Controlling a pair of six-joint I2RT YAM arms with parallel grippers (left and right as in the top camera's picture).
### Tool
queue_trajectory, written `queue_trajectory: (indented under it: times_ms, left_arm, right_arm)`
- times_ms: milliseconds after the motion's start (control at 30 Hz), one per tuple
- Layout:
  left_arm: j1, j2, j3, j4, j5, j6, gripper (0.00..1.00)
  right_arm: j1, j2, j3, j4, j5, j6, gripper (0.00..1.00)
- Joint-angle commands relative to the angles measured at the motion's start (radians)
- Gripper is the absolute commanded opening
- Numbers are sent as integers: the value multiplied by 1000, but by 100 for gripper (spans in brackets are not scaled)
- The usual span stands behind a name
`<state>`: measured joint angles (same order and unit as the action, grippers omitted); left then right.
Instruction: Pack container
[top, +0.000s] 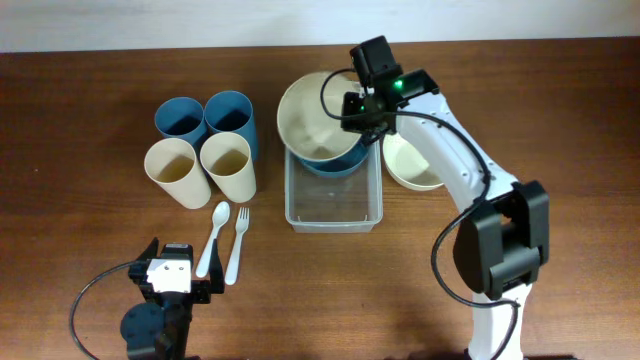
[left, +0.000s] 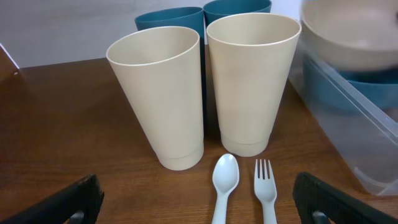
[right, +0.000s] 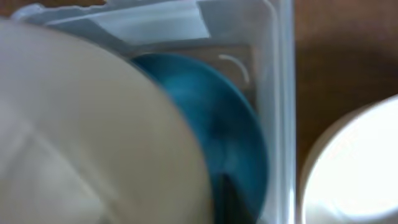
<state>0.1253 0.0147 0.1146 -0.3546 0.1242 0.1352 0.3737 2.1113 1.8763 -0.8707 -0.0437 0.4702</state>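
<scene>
The container (top: 333, 212) is a clear rectangular tub at the table's middle; it also shows in the left wrist view (left: 354, 124) and the right wrist view (right: 280, 93). A blue bowl (top: 338, 165) sits in its far end (right: 217, 112). My right gripper (top: 360, 108) is shut on the right rim of a cream bowl (top: 315, 118) and holds it tilted just above the blue bowl (right: 81, 124); one dark finger (right: 227, 199) shows under the rim. My left gripper (top: 175, 270) is open and empty at the front left (left: 198, 210).
A second cream bowl (top: 410, 160) stands right of the tub (right: 354, 168). Two blue cups (top: 205, 117) and two cream cups (top: 200, 168) stand to the left. A white spoon (top: 212, 240) and fork (top: 236, 243) lie in front of them (left: 224, 177).
</scene>
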Motion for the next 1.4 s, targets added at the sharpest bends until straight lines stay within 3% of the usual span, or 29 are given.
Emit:
queue_trajectory:
  times_ms: [0, 33, 233, 467, 567, 667, 733, 1033, 1367]
  left_arm:
    - [-4, -8, -6, 1, 11, 13, 100]
    - [-4, -8, -6, 1, 11, 13, 99]
    - [-4, -8, -6, 1, 11, 13, 100]
    - [-4, -8, -6, 1, 11, 13, 100]
    - [-4, -8, -6, 1, 11, 13, 100]
    - [-4, -8, -6, 1, 11, 13, 100]
    - [-4, -8, -6, 1, 11, 13, 100]
    - [-4, -8, -6, 1, 11, 13, 99]
    - [-4, -8, -6, 1, 11, 13, 100]
  right_arm:
    - [-9, -37, 31, 9, -43, -29, 47]
    - [-14, -47, 46, 0, -43, -34, 54]
    - [-67, -125, 150, -144, -42, -35, 56]
    - [-234, -170, 171, -323, -45, -36, 58]
    - [-282, -161, 168, -356, -152, -118, 49]
    - [-274, -160, 168, -351, -248, -207, 18]
    - [-252, -159, 168, -345, -232, -209, 4]
    - [-126, -75, 120, -249, -180, -208, 4]
    - [-99, 89, 119, -192, -185, -209, 4]
